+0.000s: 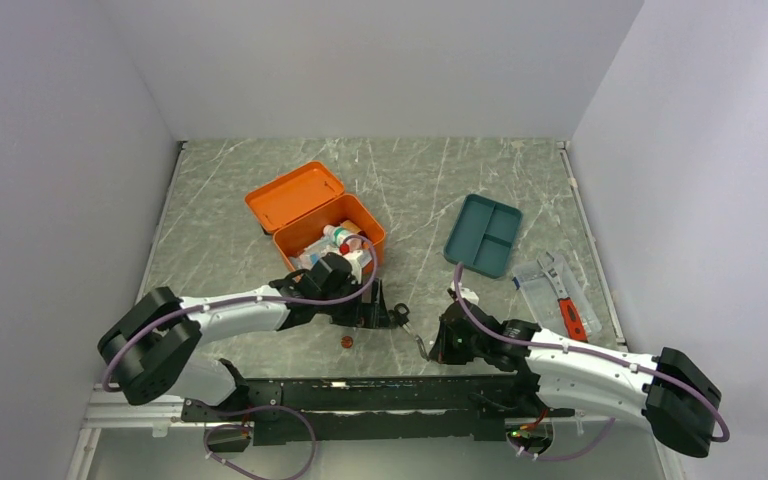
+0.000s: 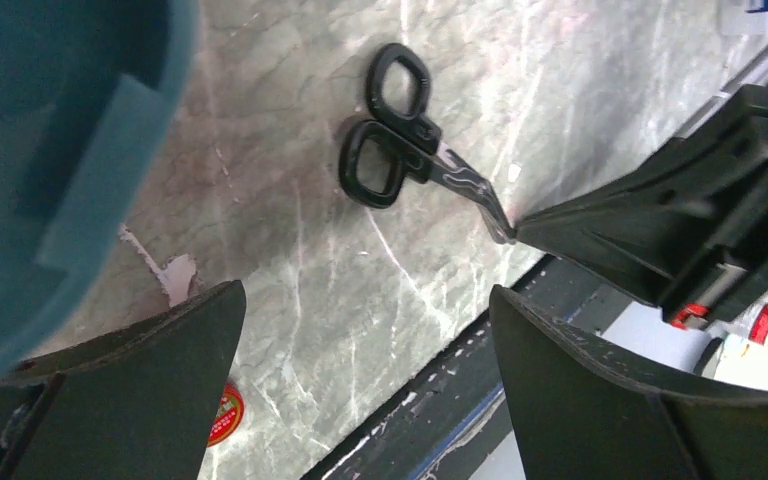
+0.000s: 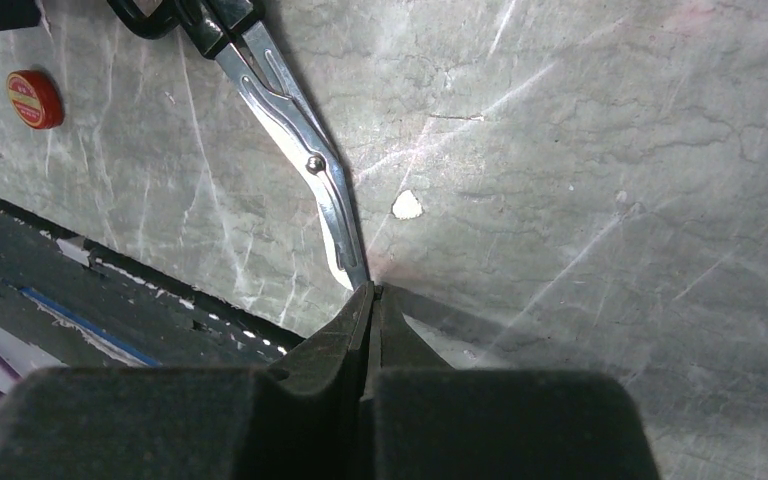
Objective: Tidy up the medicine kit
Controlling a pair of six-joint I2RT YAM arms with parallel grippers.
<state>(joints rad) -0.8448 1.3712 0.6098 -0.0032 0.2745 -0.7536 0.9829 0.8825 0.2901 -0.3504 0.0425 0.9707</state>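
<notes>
The orange medicine kit (image 1: 312, 212) stands open at centre left, lid (image 1: 295, 195) folded back and bottles (image 1: 345, 243) inside. Black-handled scissors (image 1: 409, 328) lie in front of it, seen also as scissors (image 2: 400, 130) in the left wrist view and scissors (image 3: 300, 150) in the right wrist view. My right gripper (image 1: 426, 346) (image 3: 371, 291) is shut on the tip of the scissors' blade. My left gripper (image 1: 388, 312) (image 2: 365, 292) stands open just left of the scissors' handles, nothing between its fingers.
A small red round tin (image 1: 347, 342) (image 2: 223, 415) (image 3: 34, 99) lies near the front rail. A flat teal divided tray (image 1: 483, 235) sits right of centre. A clear packet with a red-handled tool (image 1: 563, 292) is at the right. A blurred teal part (image 2: 50, 150) fills the left wrist view's corner.
</notes>
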